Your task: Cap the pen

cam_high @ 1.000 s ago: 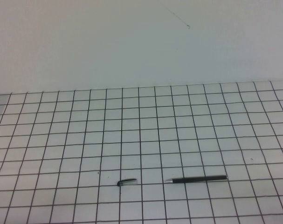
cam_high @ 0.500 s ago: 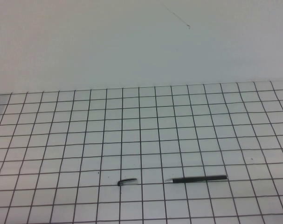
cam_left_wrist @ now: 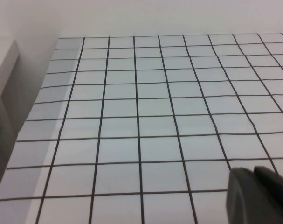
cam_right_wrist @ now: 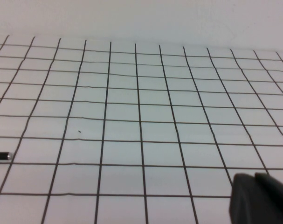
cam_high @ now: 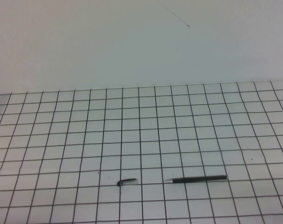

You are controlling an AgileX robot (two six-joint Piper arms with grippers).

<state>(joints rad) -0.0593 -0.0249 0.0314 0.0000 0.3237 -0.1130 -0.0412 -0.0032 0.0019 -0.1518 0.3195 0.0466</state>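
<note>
The pen point(cam_high: 197, 178) lies flat near the table's front edge, right of centre, with its silver tip pointing left. The short dark cap point(cam_high: 127, 182) with a silvery clip lies about two squares to the pen's left. Neither arm shows in the high view. In the left wrist view my left gripper point(cam_left_wrist: 253, 170) hangs over bare grid with its fingers together and nothing in them. In the right wrist view my right gripper point(cam_right_wrist: 254, 176) is likewise shut and empty. One dark end of the pen point(cam_right_wrist: 0, 156) shows at that view's edge, well away from the gripper.
The white table with black grid lines point(cam_high: 141, 130) meets a plain white wall point(cam_high: 141, 46) at the back. In the left wrist view the table's side edge point(cam_left_wrist: 36, 116) and a pale ledge point(cam_left_wrist: 1, 70) beyond it show.
</note>
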